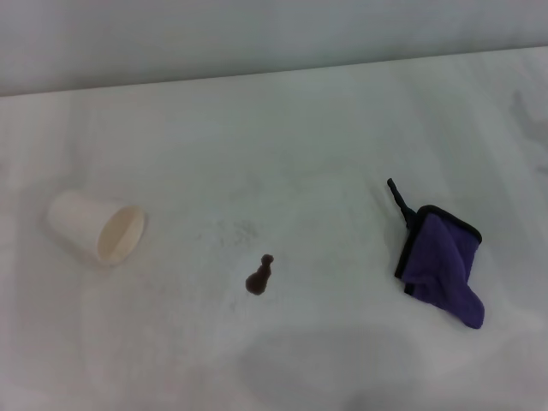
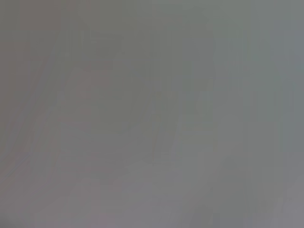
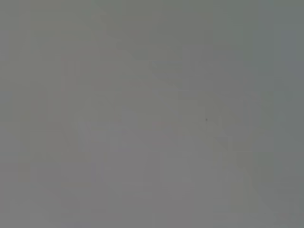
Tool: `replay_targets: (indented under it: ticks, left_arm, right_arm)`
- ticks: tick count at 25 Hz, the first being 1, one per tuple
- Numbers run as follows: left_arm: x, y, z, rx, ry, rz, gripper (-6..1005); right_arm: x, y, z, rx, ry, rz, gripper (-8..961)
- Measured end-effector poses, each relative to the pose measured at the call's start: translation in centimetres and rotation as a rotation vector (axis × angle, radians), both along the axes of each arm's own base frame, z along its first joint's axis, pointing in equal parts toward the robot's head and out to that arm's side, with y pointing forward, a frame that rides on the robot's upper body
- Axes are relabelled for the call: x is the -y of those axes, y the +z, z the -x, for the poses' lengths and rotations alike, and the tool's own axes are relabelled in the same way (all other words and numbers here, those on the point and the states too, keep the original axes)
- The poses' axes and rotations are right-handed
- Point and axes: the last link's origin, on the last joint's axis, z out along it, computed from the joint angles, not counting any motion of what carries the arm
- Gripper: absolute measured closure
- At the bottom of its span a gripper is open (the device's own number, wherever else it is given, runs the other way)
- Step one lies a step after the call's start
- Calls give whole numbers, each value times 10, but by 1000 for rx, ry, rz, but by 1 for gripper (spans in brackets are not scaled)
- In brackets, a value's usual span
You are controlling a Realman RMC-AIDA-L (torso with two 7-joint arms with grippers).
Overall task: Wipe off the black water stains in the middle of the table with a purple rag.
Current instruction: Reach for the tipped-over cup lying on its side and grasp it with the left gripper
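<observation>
In the head view a small dark brown-black stain (image 1: 259, 276), pawn-shaped with a narrow top, marks the middle of the white table (image 1: 282, 145). To its right lies the folded purple rag (image 1: 443, 262), black-edged, with a thin black loop tail pointing toward the far side. Rag and stain lie well apart. Neither gripper nor arm appears in the head view. Both wrist views show only a plain grey field with no object or finger in it.
A white paper cup (image 1: 97, 228) lies on its side at the left of the table, mouth facing right and forward. Faint grey speckles (image 1: 233, 229) sit just beyond the stain. The table's far edge (image 1: 274, 74) meets a pale wall.
</observation>
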Motion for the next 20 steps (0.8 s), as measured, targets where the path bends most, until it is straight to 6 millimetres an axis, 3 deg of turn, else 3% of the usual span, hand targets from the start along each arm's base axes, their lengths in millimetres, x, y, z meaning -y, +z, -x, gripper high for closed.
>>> replay_targets:
  ticks: [3, 6, 12, 20]
  left_arm:
    - [-4, 8, -6, -16, -63, -9, 111]
    - [-21, 21, -19, -57, -204, 64, 112]
    - [-66, 55, -53, -126, -442, 386, 116]
    - [-81, 83, -82, -441, -547, 871, 122]
  right_arm:
    - [-1, 1, 0, 1, -2, -2, 94]
    - [-1, 3, -1, -4, -8, -13, 94]
    - [-2, 5, -1, -9, -10, -22, 94]
    - [-2, 5, -1, -10, -10, -21, 94]
